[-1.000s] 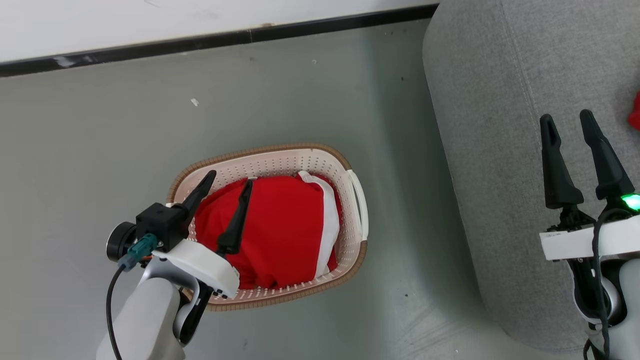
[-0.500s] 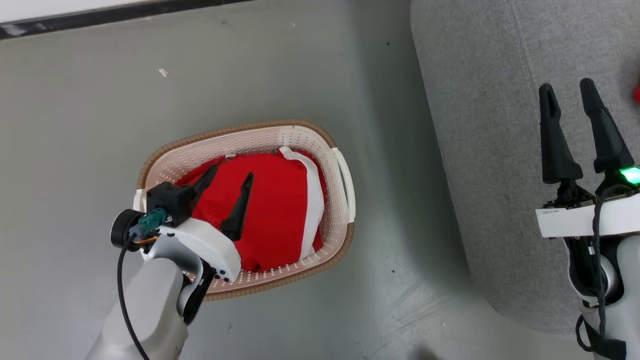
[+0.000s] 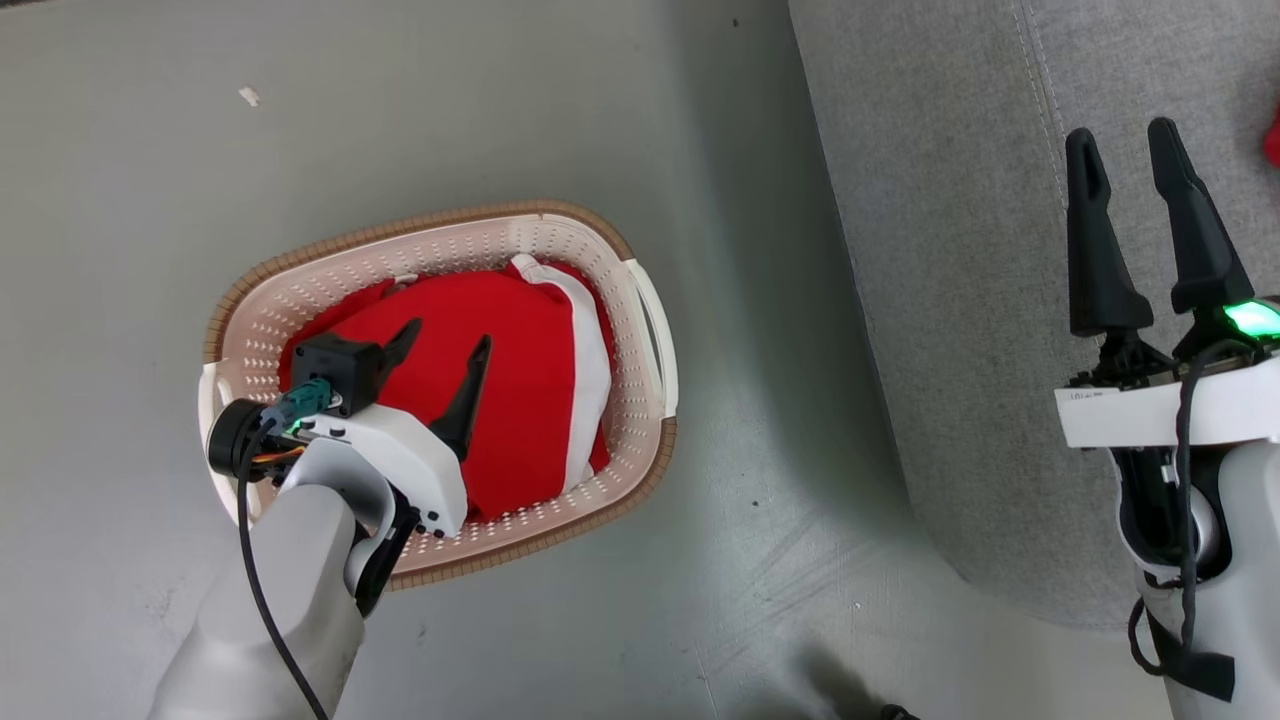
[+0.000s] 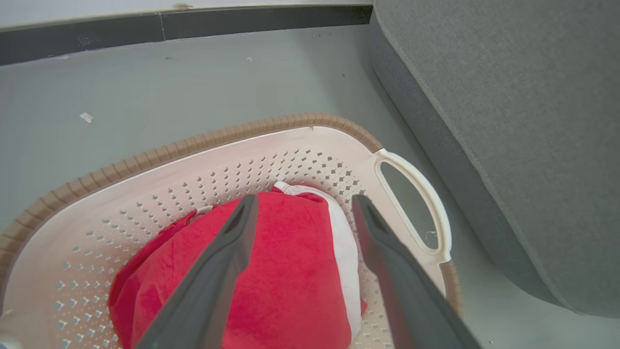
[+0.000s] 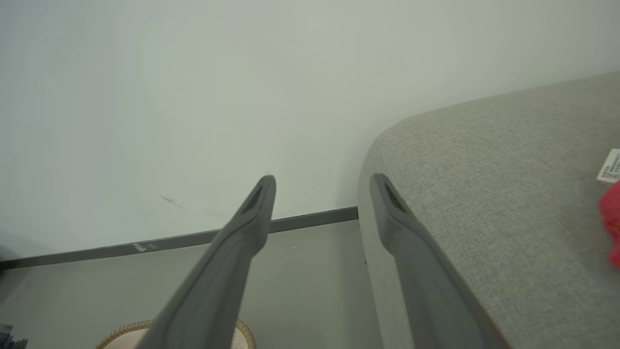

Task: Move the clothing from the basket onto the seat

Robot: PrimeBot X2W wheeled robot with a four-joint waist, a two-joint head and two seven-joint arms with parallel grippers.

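Observation:
The cream basket (image 3: 420, 225) with a brown rim stands on the floor, left of the grey seat (image 3: 950, 250). Red clothing (image 3: 520, 380) with a white band fills its bottom. My left gripper (image 3: 448, 334) hangs open well above that clothing, higher than the rim, with nothing between its fingers. From the left wrist, the left gripper (image 4: 306, 199) frames the clothing (image 4: 290, 271) within the basket (image 4: 193, 143). My right gripper (image 3: 1120, 132) stands open above the seat, empty. Another piece of red clothing (image 5: 611, 218) with a white tag lies on the seat (image 5: 484, 169).
The basket sits on a grey floor, with a gap between its right handle (image 3: 655, 330) and the seat's side. A dark baseboard (image 4: 193, 24) and a pale wall run behind. A small white scrap (image 3: 248, 96) lies on the floor.
The head camera has shifted, so the basket sits further up and left in the picture. My left gripper has moved lower over the clothing. Both grippers stay open.

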